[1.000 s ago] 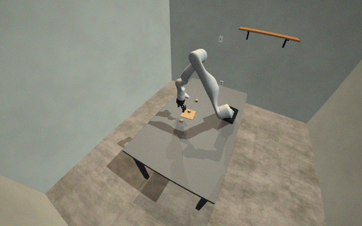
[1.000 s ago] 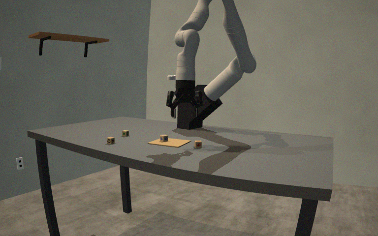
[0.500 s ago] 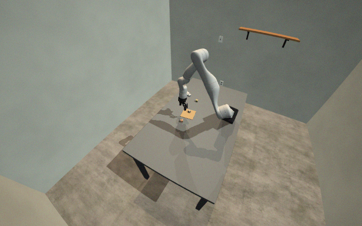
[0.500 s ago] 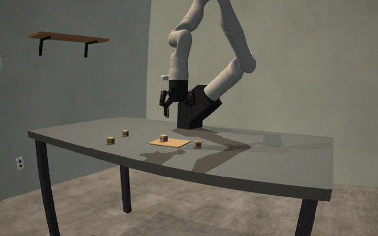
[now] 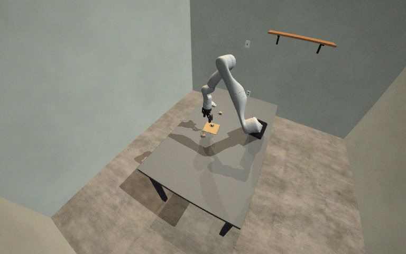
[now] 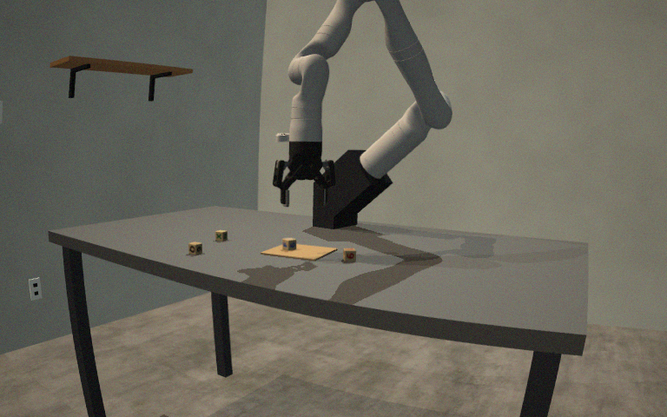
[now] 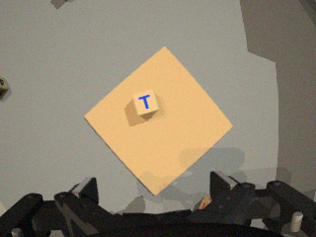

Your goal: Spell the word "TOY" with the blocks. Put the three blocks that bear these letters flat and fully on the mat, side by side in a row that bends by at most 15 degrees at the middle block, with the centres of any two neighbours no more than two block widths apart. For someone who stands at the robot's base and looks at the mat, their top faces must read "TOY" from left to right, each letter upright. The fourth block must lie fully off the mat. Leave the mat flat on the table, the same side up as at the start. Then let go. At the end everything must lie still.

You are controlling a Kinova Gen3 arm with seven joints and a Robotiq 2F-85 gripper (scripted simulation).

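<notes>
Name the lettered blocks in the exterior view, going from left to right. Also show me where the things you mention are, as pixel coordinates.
Block with black markings (image 6: 194, 248) (image 7: 2, 87) → block with a green marking (image 6: 221, 235) (image 5: 220, 112) → T block (image 6: 289, 244) (image 5: 211, 125) (image 7: 145, 103), on the mat (image 6: 312, 252) (image 5: 210, 130) (image 7: 183, 114) → block with a red marking (image 6: 349, 254) (image 5: 203, 135) (image 7: 205, 202).

The robot's arm (image 5: 234, 89) (image 6: 410, 54) is pale grey-white and smooth, built of rounded, tube-like sections with bulging, rounded joints. Thin dark seam lines, dotted in places, ring several of the sections. A small white part (image 5: 213, 103) (image 6: 282, 136) juts from the side near the wrist. The claw (image 5: 210, 119) (image 6: 305, 199) (image 7: 153, 188) is black, with two angular, jointed fingers; their pads (image 7: 88, 189) look grey, and pale round pins show at the outer links. The base (image 5: 260, 136) (image 6: 321, 206) is a black, angular block with flat, slanting faces.
</notes>
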